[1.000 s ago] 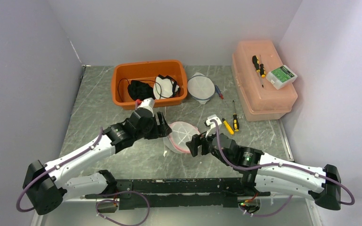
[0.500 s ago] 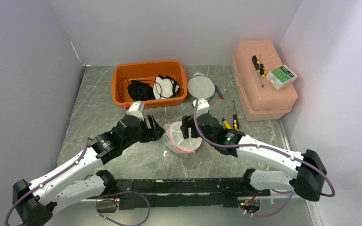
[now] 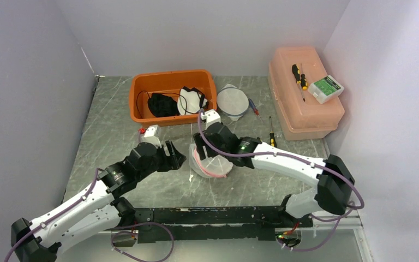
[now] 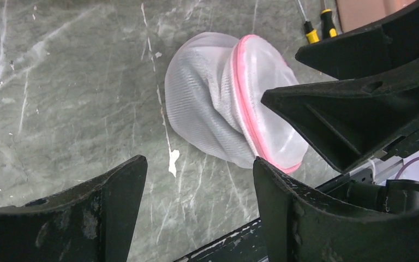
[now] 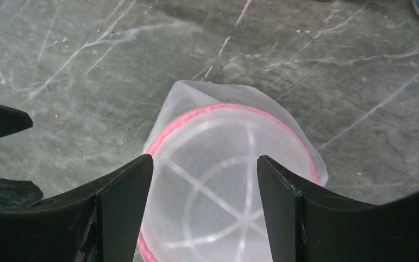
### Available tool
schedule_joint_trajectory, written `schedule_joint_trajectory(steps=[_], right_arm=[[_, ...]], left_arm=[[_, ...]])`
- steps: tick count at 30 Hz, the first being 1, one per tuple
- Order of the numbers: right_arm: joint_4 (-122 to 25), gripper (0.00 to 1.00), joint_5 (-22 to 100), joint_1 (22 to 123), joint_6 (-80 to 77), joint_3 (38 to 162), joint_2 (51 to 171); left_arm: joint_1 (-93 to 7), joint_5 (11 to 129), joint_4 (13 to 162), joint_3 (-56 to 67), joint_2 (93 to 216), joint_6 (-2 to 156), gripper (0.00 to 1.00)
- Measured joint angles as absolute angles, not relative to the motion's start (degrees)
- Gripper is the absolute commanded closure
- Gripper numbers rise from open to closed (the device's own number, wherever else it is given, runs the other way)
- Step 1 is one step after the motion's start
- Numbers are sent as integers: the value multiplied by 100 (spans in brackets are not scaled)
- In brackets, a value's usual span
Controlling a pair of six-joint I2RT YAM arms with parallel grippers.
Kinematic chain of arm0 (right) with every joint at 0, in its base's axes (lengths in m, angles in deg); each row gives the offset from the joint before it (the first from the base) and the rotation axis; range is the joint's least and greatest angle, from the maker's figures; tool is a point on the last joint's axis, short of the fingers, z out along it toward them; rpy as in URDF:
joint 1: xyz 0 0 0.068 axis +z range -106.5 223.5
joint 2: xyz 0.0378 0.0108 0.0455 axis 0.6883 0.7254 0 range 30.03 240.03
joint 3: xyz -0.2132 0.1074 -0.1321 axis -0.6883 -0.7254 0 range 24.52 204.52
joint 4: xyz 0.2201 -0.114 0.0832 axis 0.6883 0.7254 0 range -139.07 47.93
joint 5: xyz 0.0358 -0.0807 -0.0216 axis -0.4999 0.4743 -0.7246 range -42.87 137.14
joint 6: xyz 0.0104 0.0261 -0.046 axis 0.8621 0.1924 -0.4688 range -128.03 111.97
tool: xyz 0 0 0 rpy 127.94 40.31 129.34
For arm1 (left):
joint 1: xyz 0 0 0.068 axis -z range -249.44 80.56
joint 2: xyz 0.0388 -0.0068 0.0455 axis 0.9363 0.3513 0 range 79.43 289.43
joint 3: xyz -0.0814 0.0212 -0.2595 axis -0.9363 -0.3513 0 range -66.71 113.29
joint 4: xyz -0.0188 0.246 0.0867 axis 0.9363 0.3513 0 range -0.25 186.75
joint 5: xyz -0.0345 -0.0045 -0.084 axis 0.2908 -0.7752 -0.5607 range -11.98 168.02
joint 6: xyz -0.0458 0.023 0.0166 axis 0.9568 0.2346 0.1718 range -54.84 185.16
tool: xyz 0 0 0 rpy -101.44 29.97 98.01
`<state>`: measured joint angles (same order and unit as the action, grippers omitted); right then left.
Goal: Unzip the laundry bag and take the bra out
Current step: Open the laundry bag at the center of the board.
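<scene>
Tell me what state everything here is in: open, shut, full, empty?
Laundry bag: lying on the table, looks zipped shut.
Left claw: open, empty, beside the bag.
Right claw: open, empty, poised over the bag.
Orange bin: open-topped, holding dark and white garments.
Pink box: lid shut, tools lying on top.
Second mesh bag: beside the bin, zip not clear.

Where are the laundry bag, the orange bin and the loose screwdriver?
laundry bag (image 5: 229, 164): right wrist view, centre of mesh face.
orange bin (image 3: 180, 119): top view, front wall.
screwdriver (image 3: 272, 137): top view, handle.
</scene>
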<state>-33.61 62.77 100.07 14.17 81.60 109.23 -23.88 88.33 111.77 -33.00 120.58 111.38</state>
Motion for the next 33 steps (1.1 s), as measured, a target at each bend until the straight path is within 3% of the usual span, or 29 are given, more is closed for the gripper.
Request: schedule_joint_trajectory(steps=[5, 15, 20, 26, 30, 33], right_arm=[[-3081, 33, 6358, 10193, 1379, 8693, 11537], [-2624, 69, 6697, 10337, 1364, 8851, 11994], [-2591, 72, 6924, 10429, 1355, 8844, 11908], [-2641, 92, 7053, 10615, 1285, 8584, 11449], [-2670, 100, 7086, 10650, 1246, 8457, 11135], [-2770, 100, 7093, 10661, 1220, 8309, 10903]], left_arm=[[-2388, 8754, 11153, -3407, 12148, 11169, 24], [-2388, 8632, 11114, -3586, 12154, 11289, 24], [-2388, 8588, 11028, -3586, 12172, 11289, 24], [-2388, 8533, 10902, -3584, 12427, 11285, 25], [-2388, 8487, 10845, -3582, 12663, 11280, 24], [-2388, 8448, 10788, -3549, 12749, 11274, 24]])
